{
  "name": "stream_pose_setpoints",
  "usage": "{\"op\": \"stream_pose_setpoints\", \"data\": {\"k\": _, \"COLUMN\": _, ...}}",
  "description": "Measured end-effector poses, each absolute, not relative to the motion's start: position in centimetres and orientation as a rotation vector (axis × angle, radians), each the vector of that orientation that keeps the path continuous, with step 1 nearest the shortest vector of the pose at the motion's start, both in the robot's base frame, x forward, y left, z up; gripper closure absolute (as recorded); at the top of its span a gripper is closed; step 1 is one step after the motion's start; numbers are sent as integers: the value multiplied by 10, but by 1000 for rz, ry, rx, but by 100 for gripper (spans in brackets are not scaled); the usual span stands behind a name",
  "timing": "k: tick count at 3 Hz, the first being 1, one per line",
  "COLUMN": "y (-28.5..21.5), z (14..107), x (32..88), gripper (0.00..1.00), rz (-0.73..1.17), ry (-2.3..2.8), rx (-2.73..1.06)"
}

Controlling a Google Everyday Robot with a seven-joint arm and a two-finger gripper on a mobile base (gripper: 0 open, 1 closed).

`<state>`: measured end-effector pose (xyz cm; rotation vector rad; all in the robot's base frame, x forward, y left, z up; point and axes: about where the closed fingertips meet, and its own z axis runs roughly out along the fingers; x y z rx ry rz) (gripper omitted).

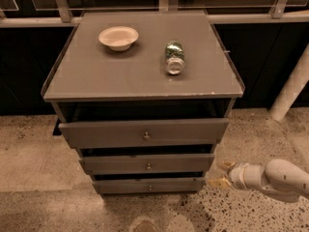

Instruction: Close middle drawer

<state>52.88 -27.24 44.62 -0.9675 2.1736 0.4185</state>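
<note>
No readable text anywhere, even on the can [174,58]; hand [220,174] low right, near the middle drawer [147,164].

Gripper [221,174] just right of middle drawer [120,164]

end effector [219,174]: right of middle drawer [147,163] | gap between: free

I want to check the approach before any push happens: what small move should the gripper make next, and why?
Probably move the gripper left, in front of the middle drawer. The drawer looks pulled out, with a dark gap above its front. The gripper hangs low, just off the right end of that front, with its fingers apart and not touching it. From there it cannot push the front inward.
</note>
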Motion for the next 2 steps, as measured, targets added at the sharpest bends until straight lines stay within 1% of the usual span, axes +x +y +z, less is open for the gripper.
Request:
{"op": "stream_pose_setpoints", "data": {"k": 1, "y": -272, "z": 446, "x": 529, "gripper": 0, "rz": 419, "ry": 2174, "rx": -968}}
{"op": "stream_pose_setpoints", "data": {"k": 2, "y": -272, "z": 446, "x": 529, "gripper": 0, "rz": 419, "ry": 2174, "rx": -968}}
